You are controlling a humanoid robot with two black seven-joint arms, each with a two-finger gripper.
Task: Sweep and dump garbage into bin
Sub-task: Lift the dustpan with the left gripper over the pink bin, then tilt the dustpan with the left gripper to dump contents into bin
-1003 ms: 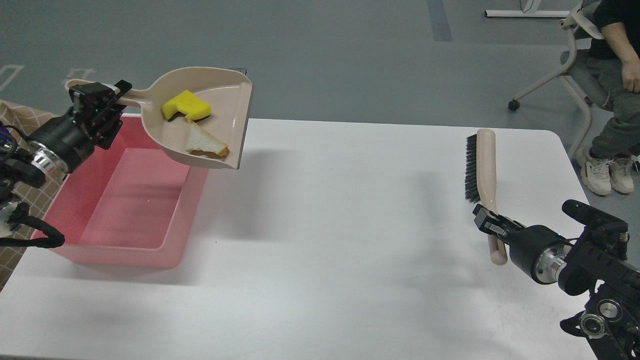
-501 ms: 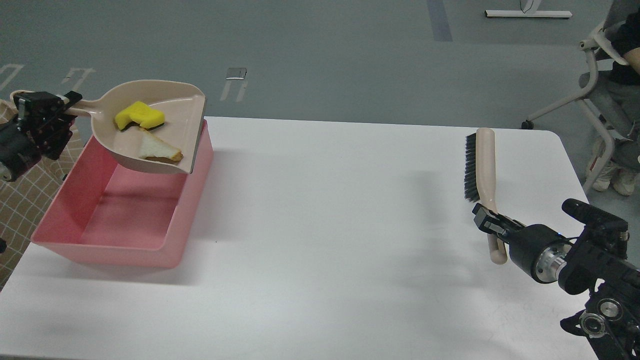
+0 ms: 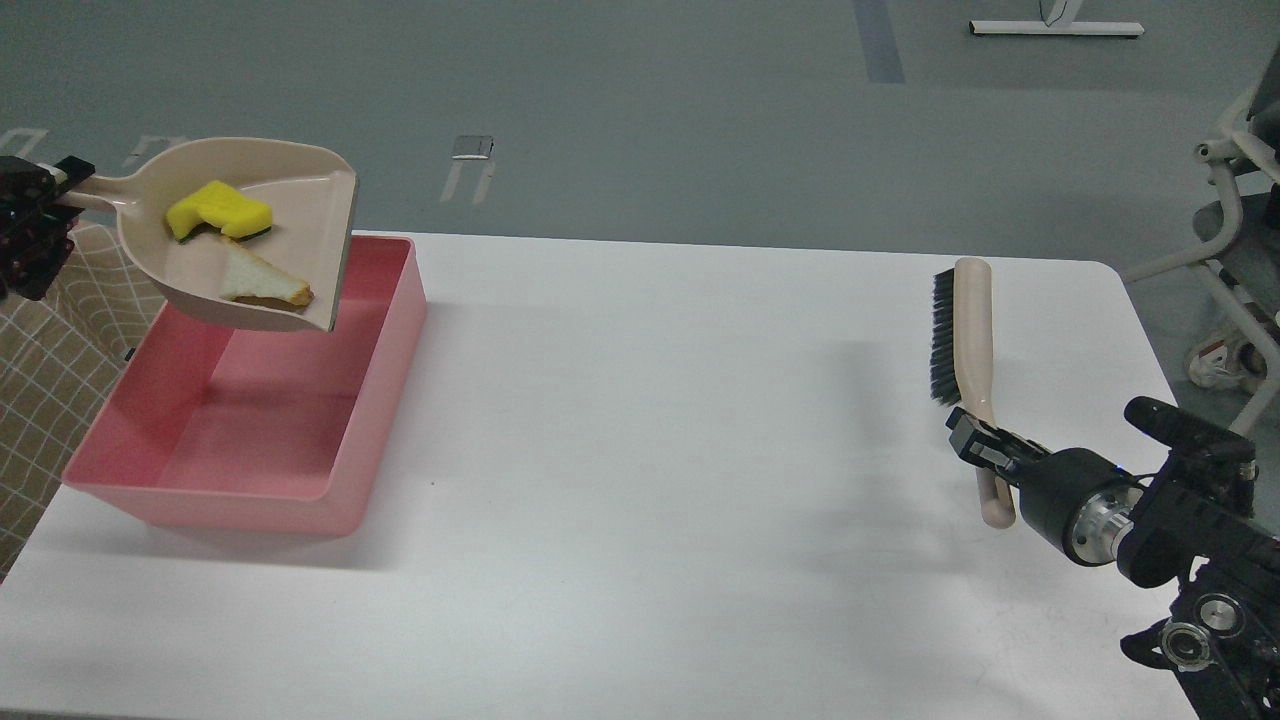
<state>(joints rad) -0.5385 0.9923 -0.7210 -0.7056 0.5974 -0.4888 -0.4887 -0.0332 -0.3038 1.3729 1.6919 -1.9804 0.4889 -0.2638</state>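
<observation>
Head view: white table (image 3: 650, 420) with rounded corners is sitting on a grey floor (image 3: 640, 110); a chair (image 3: 1235, 230) is showing at far right, cut off by the frame edge. A beige checked surface (image 3: 50, 360) is showing at left beside the table.

Hidden/cut off: left gripper (image 3: 45, 205) is mostly out of frame at the left edge, dark, fingers not separable, so grip on the dustpan (image 3: 250, 235) handle can't be confirmed, though the handle end is meeting it. Right arm is running off the bottom right corner.

Counts: 1 bin (image 3: 380, 400), 1 dustpan, 1 brush (image 3: 965, 345), 2 scraps, 2 grippers.

Dustpan is hanging in the air above the bin's far left corner, lip tilted down toward the bin. Both scraps are lying inside it: sponge (image 3: 218, 210) toward the handle, bread (image 3: 258, 280) just beside it, nearer the lip. Bin is sitting on the table's left side.

Right gripper (image 3: 975, 440) is clamping its fingers on the brush handle, bristles facing left.
</observation>
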